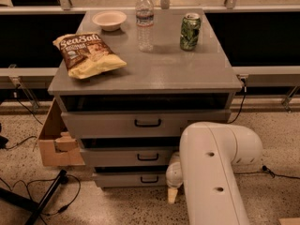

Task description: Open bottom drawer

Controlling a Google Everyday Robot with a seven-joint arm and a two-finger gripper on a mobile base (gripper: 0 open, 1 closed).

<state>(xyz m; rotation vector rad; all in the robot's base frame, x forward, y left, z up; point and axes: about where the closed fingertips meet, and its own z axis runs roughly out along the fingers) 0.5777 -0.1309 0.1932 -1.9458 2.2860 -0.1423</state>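
Note:
The grey cabinet (154,74) has three drawers stacked one above the other. The bottom drawer (119,179) is the lowest and slimmest front, with a small black bar handle (149,178). A dark gap shows above its front. My gripper (172,190) hangs at the drawer's right end, right of the handle and low near the floor. My thick white arm (211,172) rises in front of the cabinet's lower right corner and hides the right ends of the two lower drawers.
On the cabinet top lie a chips bag (89,55), a white bowl (109,19), a water bottle (145,21) and a green can (190,31). A cardboard box (54,144) stands against the cabinet's left side. Cables and a black stand leg (47,198) lie on the floor at the left.

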